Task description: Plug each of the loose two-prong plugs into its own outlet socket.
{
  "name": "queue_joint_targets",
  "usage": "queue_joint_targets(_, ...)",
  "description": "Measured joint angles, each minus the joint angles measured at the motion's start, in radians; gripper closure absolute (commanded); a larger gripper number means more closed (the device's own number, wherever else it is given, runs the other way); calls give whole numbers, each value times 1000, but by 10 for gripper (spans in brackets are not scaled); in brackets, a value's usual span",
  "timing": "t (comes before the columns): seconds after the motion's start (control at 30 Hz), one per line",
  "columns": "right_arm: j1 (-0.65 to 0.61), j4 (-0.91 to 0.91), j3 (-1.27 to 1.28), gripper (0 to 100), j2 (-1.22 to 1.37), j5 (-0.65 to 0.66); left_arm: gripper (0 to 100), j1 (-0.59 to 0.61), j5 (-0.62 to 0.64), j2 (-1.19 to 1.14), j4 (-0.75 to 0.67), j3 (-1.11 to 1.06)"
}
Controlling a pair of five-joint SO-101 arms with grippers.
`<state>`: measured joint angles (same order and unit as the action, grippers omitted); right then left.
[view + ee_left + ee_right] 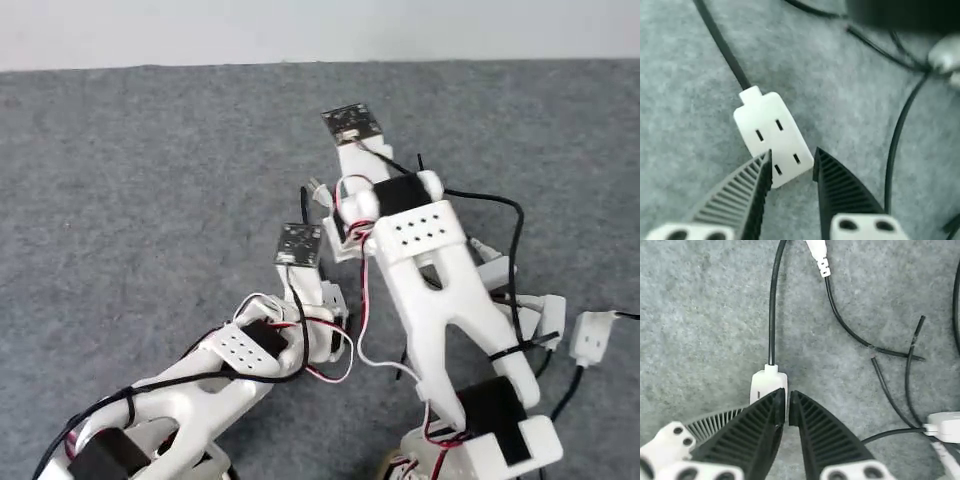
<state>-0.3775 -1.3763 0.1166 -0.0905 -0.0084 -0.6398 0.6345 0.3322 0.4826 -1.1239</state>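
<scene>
Socket block [771, 135]: white, four slots face up, flat on the grey table [120, 200], black cable leaving its far end. Left gripper [792, 160] is over the block's near end with the claw mostly closed, one ribbed finger [752, 192] overlapping the block's edge and the other just beside its corner, so nothing is gripped. Right wrist view: the same socket block, mid-table, black cable running straight away from it, half hidden under the right gripper [786, 396]. The right claw is pressed nearly together with only a thin slit between the tips. The block appears right at those tips, but they don't nip it, they just cover it from view. A second white cable end [821, 262] lies farther off, well apart, its black lead curving across the table among other loose black leads. In the high view the left arm [200, 390] comes in from near left and the right arm [440, 290] from near centre, reaching farther, with the two heads close together mid-table. A second socket block [593, 337] lies right of the right arm, near the table's right edge, on its own cable.
</scene>
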Motion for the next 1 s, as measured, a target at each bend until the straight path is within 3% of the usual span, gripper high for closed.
queue_joint_targets(0.13, 20, 0, 0, 990, 0, 14, 852, -3, -75, 0, 2, 0)
queue_joint_targets(0.4, 20, 0, 0, 990, 0, 14, 560, -3, -97, 17, 2, -3)
queue_joint_targets(0.67, 20, 0, 0, 990, -2, 14, 551, -3, 46, 69, 2, -25)
queue_joint_targets(0.87, 23, 0, 0, 990, -2, 14, 551, 100, 89, 69, 2, -25)
queue_joint_targets(1.0, 23, 3, 0, 990, -2, 14, 551, 103, 92, 69, 26, -25)
